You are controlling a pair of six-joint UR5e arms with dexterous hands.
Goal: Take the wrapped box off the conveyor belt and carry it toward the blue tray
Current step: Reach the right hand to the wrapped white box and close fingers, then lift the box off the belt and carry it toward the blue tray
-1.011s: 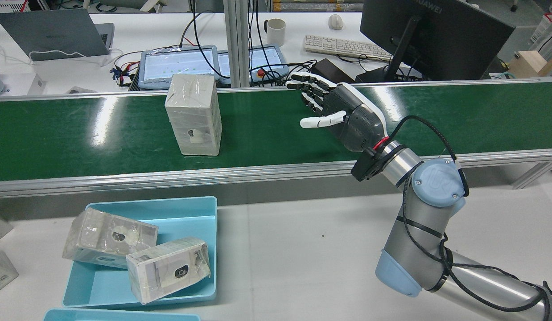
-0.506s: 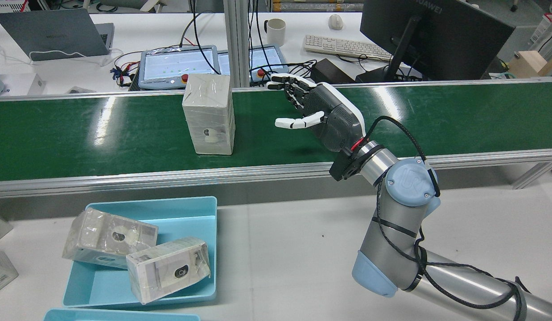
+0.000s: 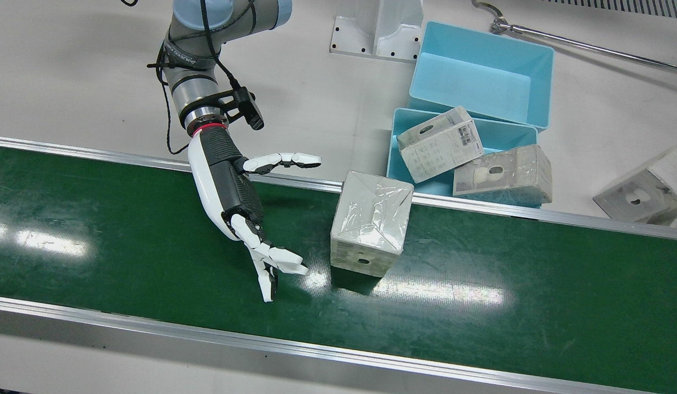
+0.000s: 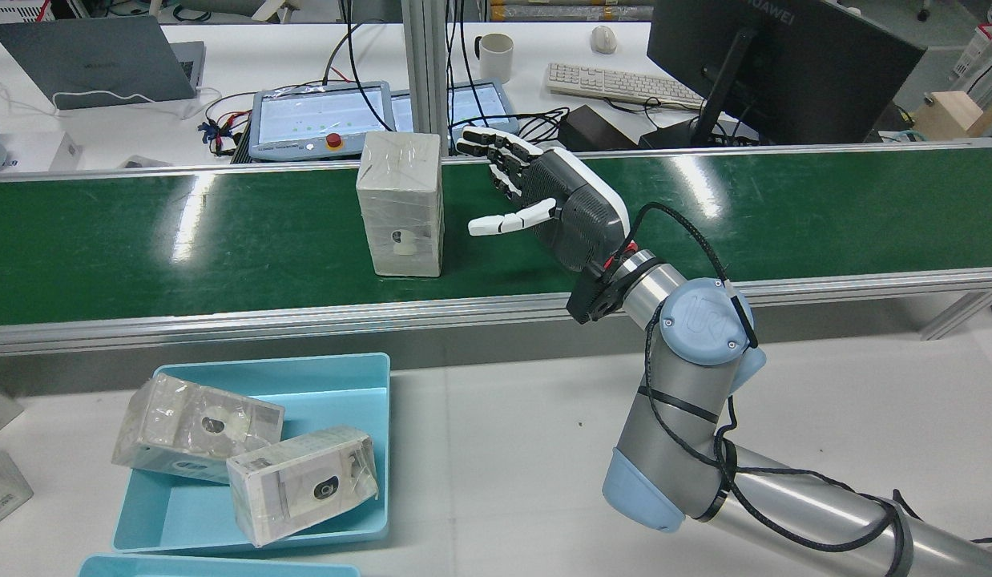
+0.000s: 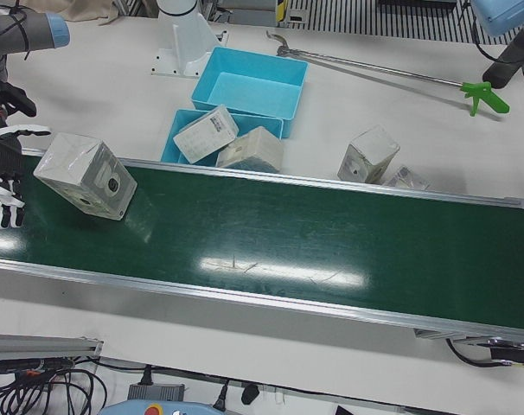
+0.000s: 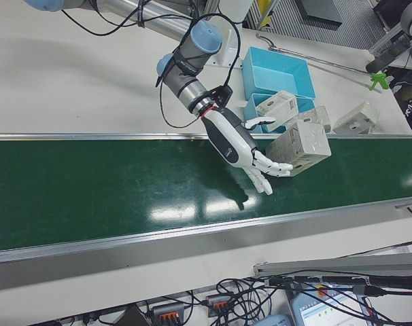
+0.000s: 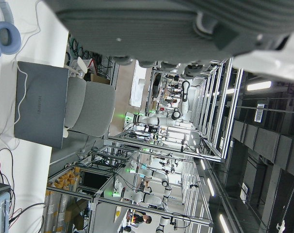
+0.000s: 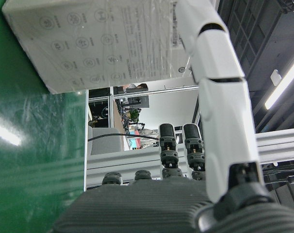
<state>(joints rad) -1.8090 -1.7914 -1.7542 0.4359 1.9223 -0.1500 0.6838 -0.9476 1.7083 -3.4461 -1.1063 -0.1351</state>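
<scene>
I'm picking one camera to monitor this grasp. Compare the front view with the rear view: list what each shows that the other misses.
Only the front view: a second, empty blue tray behind the loaded one, more wrapped boxes loose on the table, and the box's crinkled top from above.

Only the rear view: the desk beyond the belt with the laptop, mug, keyboard and monitor.

Both: the right hand open beside the upright wrapped box on the conveyor belt, apart from it, and the blue tray holding two boxes.

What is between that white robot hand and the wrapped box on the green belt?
Only bare green conveyor belt lies between the white right hand and the plastic-wrapped box; the front view shows the gap.
</scene>
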